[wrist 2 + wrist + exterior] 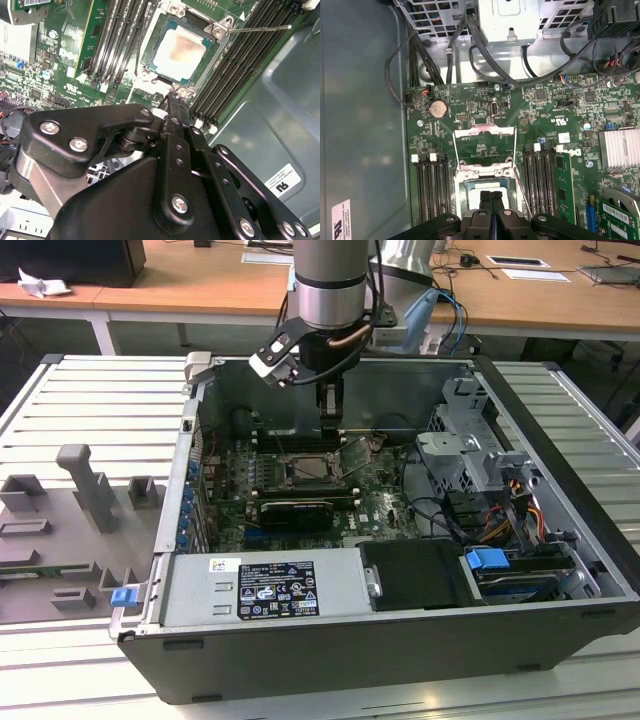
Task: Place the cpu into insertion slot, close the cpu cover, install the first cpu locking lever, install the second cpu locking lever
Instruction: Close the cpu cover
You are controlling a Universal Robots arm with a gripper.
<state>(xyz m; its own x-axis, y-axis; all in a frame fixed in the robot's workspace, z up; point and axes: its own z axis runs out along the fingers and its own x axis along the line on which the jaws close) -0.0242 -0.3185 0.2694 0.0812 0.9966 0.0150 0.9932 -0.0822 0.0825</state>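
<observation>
Two jaws pressed together, empty, hover just over the seated cpu [182,50].

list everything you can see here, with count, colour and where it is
table: one, grey slatted, under everything
computer case: one, black, open, on the table
holders: several, grey, on the table at the exterior view's left
motherboard: one, green, inside the case
socket: one, metal-rimmed, amid the motherboard
cpu: one, silver-beige, lying in the socket
cover: one, silvery frame, swung open beside the socket
memory slots: two banks, black, either side of the socket
expansion card: one, black, near the socket
coin battery: one, silver, on the motherboard
arm: one, silver-grey, reaching down into the case
fingers: two, black, closed together at the socket's edge
</observation>
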